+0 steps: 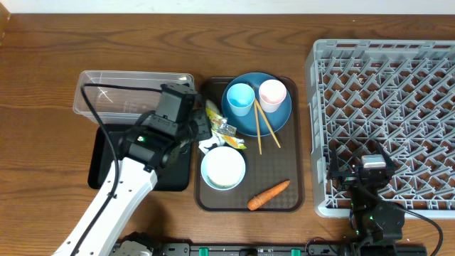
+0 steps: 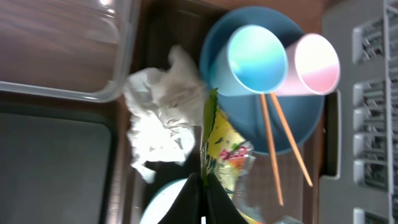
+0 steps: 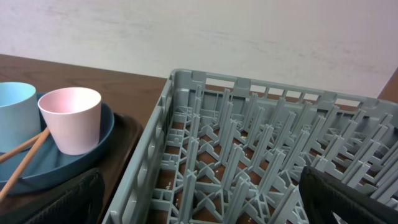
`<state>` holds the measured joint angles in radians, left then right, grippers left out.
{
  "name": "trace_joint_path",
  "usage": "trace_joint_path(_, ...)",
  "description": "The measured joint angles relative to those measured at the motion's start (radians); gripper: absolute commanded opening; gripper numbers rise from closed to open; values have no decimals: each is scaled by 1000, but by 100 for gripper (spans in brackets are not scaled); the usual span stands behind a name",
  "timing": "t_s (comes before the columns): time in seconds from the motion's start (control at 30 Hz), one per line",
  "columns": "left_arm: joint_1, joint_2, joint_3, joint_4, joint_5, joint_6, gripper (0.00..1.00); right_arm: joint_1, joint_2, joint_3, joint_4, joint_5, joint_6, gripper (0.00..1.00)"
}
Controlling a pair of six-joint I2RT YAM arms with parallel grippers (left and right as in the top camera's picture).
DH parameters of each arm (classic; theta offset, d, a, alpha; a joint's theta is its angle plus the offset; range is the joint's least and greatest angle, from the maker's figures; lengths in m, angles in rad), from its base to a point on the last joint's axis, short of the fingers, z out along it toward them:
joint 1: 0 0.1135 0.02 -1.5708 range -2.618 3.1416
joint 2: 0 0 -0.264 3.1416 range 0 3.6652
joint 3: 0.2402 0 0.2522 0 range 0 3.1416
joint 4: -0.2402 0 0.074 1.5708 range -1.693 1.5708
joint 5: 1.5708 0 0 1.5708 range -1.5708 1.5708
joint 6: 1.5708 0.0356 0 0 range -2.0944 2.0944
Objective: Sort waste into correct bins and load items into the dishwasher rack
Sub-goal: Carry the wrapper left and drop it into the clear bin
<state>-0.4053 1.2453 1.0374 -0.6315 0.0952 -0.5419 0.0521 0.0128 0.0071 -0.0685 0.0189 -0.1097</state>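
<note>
Okay, left jaws pressed together on the edge of the yellow-green wrapper; looks like a thin pinch on the film only. Wrapper sits on the brown serving tray, between the crumpled paper and the blue plate, touching the paper, near the white bowl. Right jaws spread wide, empty, hovering over the near left part of the dishwasher rack, well apart from the action.

Step in hand, my read: lift the wrapper and drop it in a bin. Clear tub and black tray both sit just left of the serving tray; can't tell from here which one takes plastic.

To do it well:
- Lift straight up first, so the crinkly film clears the paper and doesn't drag it along.
- Keep the swing away from the blue cup, pink cup and chopsticks on the plate. The cups are upright and look light, so easy to tip.
- The thin grip may slip, so move slow and release low, inside the bin's walls.

Carrot lies at the tray's near edge. Nothing in the rack yet.
</note>
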Motion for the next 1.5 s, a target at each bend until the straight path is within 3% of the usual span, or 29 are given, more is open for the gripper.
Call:
trace_joint_path(0.47,57,5,0,-15,-17,-7,6,0,0,0,0,0,0,99)
trace_joint_path(0.93,260,6,0,11,-22,-150,6,0,0,0,0,0,0,99)
trace_joint_path(1.23,331,10,0,145,-24,-206,6,0,0,0,0,0,0,99)
trace_joint_path(1.5,394,10,0,219,-52,-185,6,0,0,0,0,0,0,99)
